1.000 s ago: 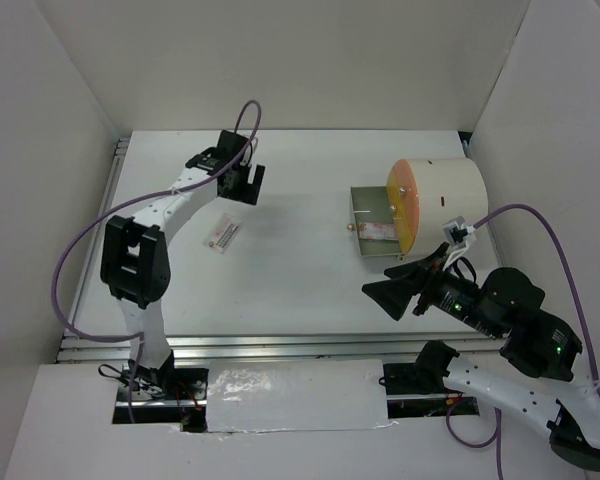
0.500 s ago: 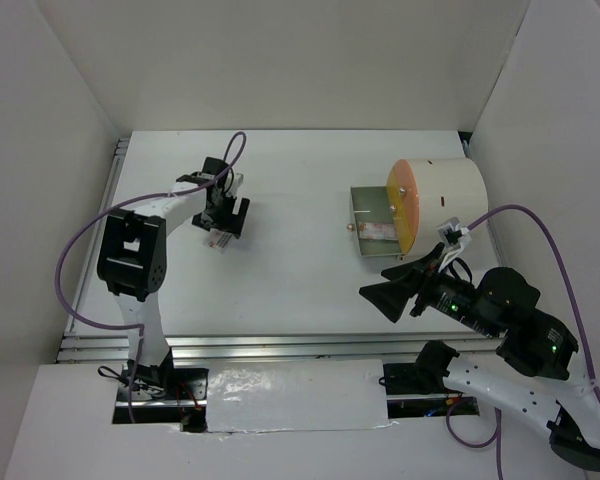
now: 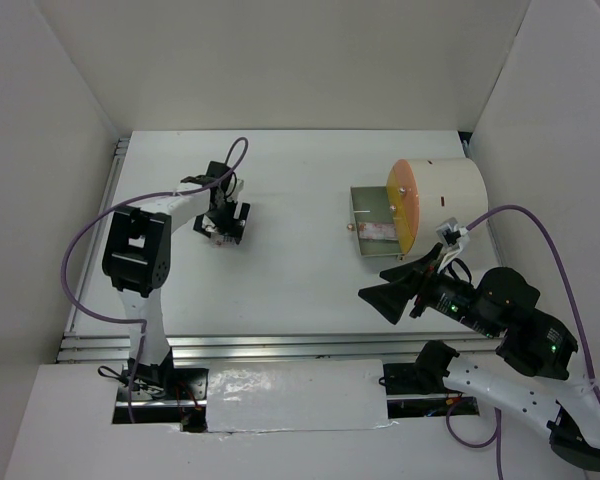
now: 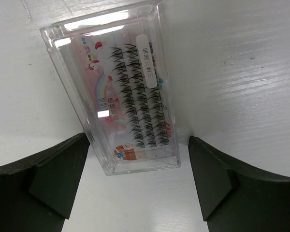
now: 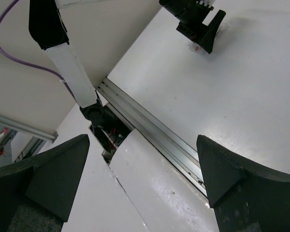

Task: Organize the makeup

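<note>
Straddling the lash packet's (image 4: 121,92) near end, left hand (image 4: 137,141) gapes.

From above, the left hand (image 3: 225,228) hides most of the clear plastic lash case (image 3: 215,241); what lies in the grey open drawer (image 3: 357,208) at three o'clock is too small to tell.

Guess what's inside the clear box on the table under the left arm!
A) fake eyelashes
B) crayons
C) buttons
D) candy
A: the left wrist view shows rows of black false eyelashes inside the clear plastic case.
</note>
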Action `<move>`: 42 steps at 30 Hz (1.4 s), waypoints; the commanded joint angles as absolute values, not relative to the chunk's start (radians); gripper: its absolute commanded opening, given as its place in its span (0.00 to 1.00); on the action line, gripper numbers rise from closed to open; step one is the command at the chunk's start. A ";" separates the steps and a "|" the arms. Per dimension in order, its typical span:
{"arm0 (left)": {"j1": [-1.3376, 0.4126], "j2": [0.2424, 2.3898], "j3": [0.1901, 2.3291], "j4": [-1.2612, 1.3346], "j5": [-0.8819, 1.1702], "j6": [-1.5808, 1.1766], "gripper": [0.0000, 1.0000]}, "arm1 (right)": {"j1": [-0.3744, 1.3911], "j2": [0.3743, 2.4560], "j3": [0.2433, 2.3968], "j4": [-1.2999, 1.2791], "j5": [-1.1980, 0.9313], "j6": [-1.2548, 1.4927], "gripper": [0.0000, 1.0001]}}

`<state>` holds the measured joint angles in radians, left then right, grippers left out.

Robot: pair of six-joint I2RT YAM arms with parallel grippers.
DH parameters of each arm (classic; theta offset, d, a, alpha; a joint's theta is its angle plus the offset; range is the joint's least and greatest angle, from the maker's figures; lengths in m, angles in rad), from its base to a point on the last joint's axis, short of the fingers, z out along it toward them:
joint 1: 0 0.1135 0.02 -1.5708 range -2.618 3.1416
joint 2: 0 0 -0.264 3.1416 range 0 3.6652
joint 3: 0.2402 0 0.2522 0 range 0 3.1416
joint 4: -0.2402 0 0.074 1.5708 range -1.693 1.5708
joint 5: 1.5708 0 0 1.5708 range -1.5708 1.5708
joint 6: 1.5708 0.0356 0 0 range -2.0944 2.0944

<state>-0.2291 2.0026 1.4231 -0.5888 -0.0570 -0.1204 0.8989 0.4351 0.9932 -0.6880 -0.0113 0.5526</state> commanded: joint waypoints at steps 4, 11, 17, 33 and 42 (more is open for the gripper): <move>-0.238 2.011 1.450 -0.604 -0.098 -0.161 0.93 | 0.902 0.428 0.989 -0.647 -0.011 0.540 1.00; -0.229 2.078 1.496 -0.620 -0.095 -0.173 0.89 | 0.903 0.436 0.989 -0.652 -0.012 0.535 1.00; -0.227 2.092 1.485 -0.606 -0.055 -0.189 0.66 | 0.902 0.440 0.999 -0.655 -0.006 0.532 1.00; -0.445 1.830 1.440 -0.285 0.313 -0.582 0.34 | 0.902 0.449 1.049 -0.670 0.040 0.522 1.00; -0.658 1.913 1.624 -0.048 0.265 -0.905 0.37 | 0.902 0.439 1.092 -0.693 0.063 0.546 1.00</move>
<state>-0.6510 1.8637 1.5555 -0.1955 0.2565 -0.7395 0.8989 0.4477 1.0561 -0.6949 0.0444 0.5388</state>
